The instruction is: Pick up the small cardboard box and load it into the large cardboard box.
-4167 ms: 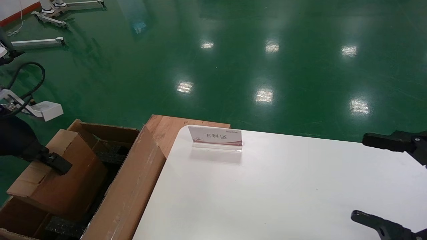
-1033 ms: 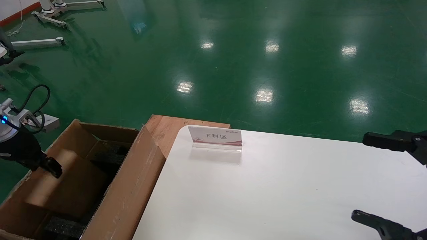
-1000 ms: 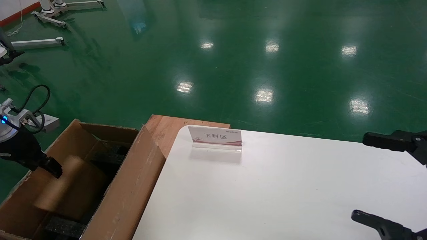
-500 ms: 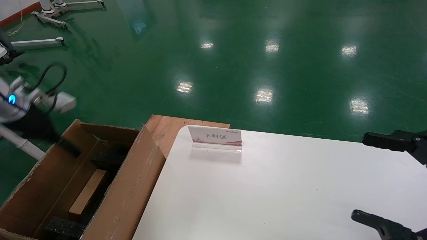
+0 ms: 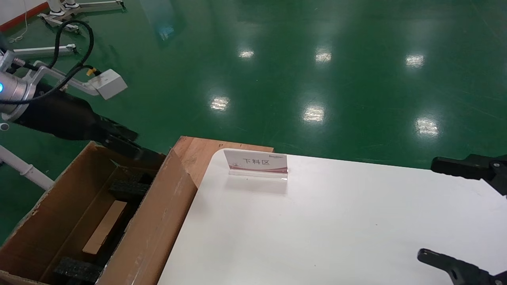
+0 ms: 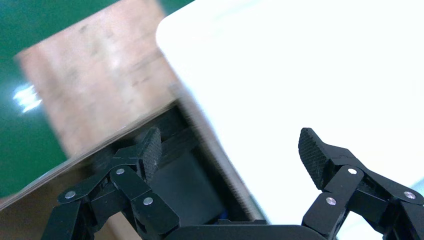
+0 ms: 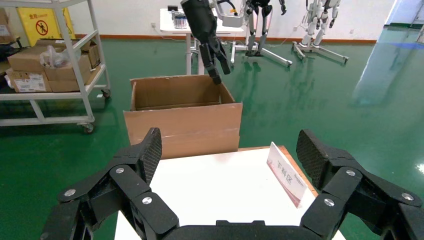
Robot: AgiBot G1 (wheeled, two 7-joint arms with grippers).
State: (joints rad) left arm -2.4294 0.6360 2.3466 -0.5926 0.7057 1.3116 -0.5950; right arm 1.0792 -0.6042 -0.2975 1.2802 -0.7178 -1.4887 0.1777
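Observation:
The large cardboard box (image 5: 154,229) stands open on the floor, to the left of the white table (image 5: 336,221). Down inside it the small cardboard box (image 5: 105,226) shows edge-on as a narrow tan slab between black foam blocks (image 5: 127,189). My left gripper (image 5: 134,147) hangs open and empty over the carton's far rim, clear of the small box. In the left wrist view the left gripper (image 6: 231,150) shows wide-spread fingers over the carton wall and the table corner. My right gripper (image 5: 439,211) rests open over the table's right side. The right wrist view shows the right gripper (image 7: 229,147) and the large cardboard box (image 7: 182,117).
A reddish wooden board (image 5: 198,152) lies between the carton and the table. A small sign stand (image 5: 255,163) sits near the table's far left corner. Green floor surrounds everything. A shelf cart with boxes (image 7: 50,65) stands beyond the carton.
The left gripper let go of the small box, which dropped flat-on-edge into the carton between the foam blocks. The left arm then rose and swung toward the carton's far rim. The right arm stayed still.

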